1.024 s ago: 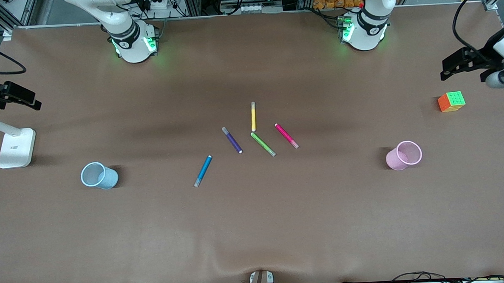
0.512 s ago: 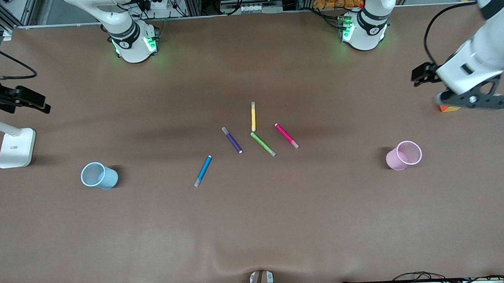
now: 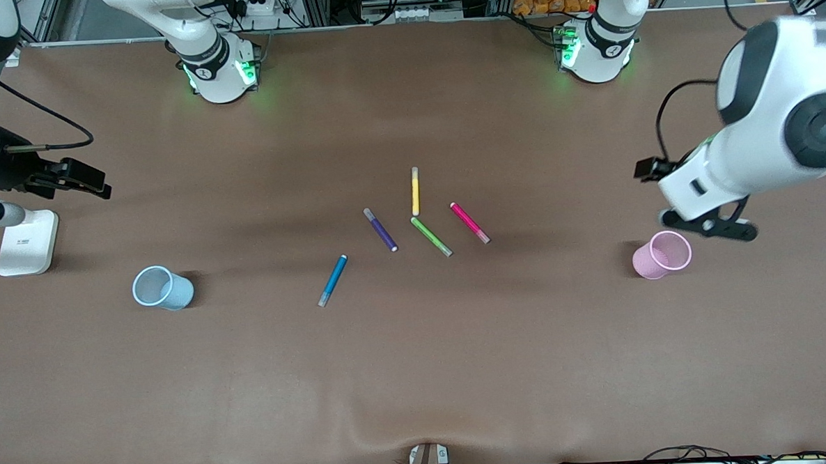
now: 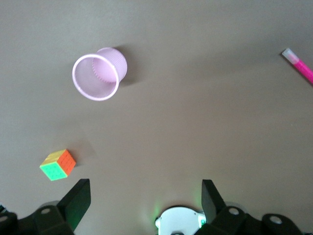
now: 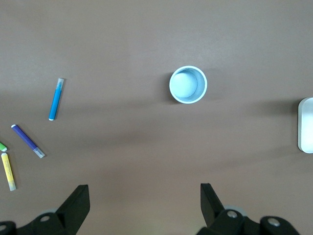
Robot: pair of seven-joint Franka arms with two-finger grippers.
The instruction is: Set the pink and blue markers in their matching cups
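The left tool (image 4: 142, 196) has swung in near the pink cup (image 3: 661, 254).

A brown counter (image 3: 419, 371) carries five pens: a blue pen (image 3: 333, 280), a magenta-pink pen (image 3: 469, 222), a purple pen (image 3: 380, 229), a green pen (image 3: 430, 236) and a yellow pen (image 3: 415, 191). A light blue cup (image 3: 162, 287) and a light pink cup (image 3: 661, 254) stand with them. The puzzle cube (image 4: 58, 164) shows orange and green faces.

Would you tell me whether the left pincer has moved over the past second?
Yes. The left pincer has swung in from the table's edge near the Rubik's cube toward the pink cup, and now hangs beside it, fingers open.
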